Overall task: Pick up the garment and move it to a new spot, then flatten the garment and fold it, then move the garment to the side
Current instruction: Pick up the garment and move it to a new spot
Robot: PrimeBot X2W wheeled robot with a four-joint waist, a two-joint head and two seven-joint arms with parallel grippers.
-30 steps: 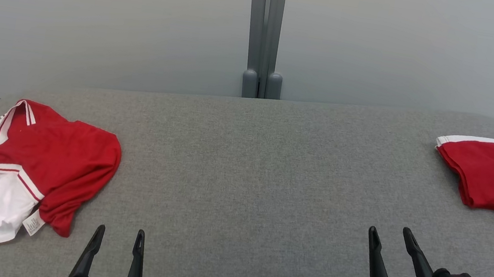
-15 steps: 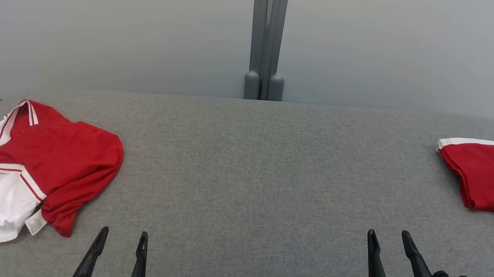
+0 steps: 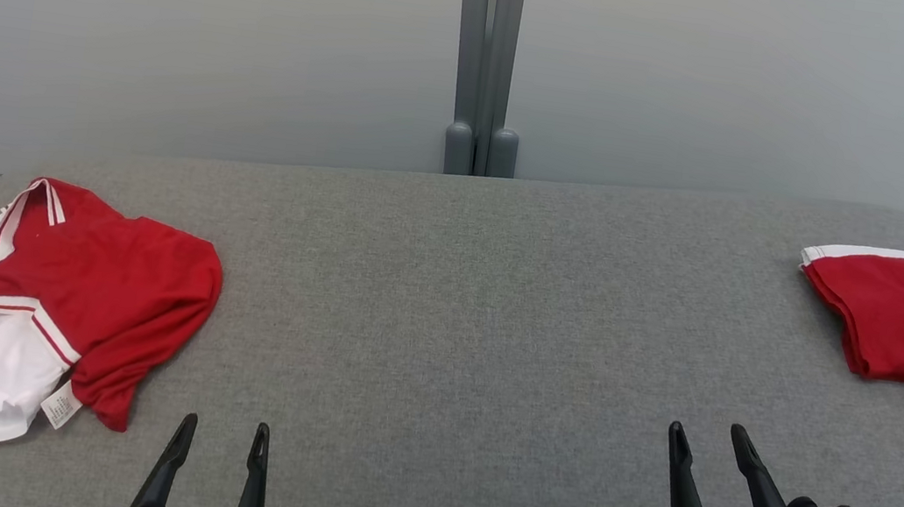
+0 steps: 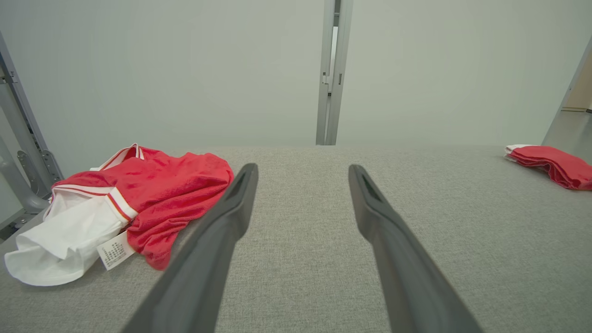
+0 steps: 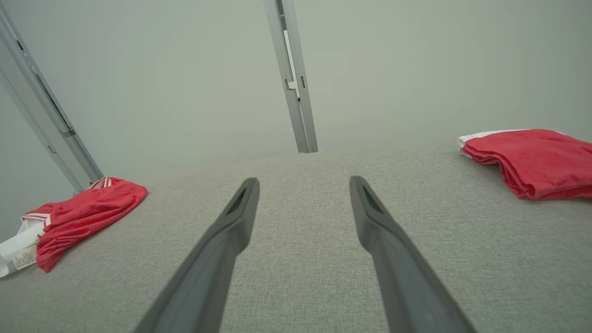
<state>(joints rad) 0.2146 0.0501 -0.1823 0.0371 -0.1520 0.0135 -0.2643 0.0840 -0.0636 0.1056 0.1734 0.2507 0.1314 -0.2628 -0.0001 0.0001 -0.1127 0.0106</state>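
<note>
A crumpled red and white garment (image 3: 70,297) lies in a heap at the left end of the grey table (image 3: 464,291), with a white label showing at its near edge. The left wrist view has the garment (image 4: 138,203) to the left of the fingers, and the right wrist view has the garment (image 5: 78,212) far to the left. My left gripper (image 3: 225,432) hovers open and empty near the front edge, just right of the heap. Further right along that edge, my right gripper (image 3: 708,435) is open and empty too.
A folded red garment (image 3: 902,321) with a white edge rests at the table's far right, near the edge. A grey metal post (image 3: 487,55) stands behind the table against the pale wall. Bare grey cloth spans the table's middle.
The whole head picture shifts slightly up and down between frames, so the camera moved. Both grippers and both garments stay where they were.
</note>
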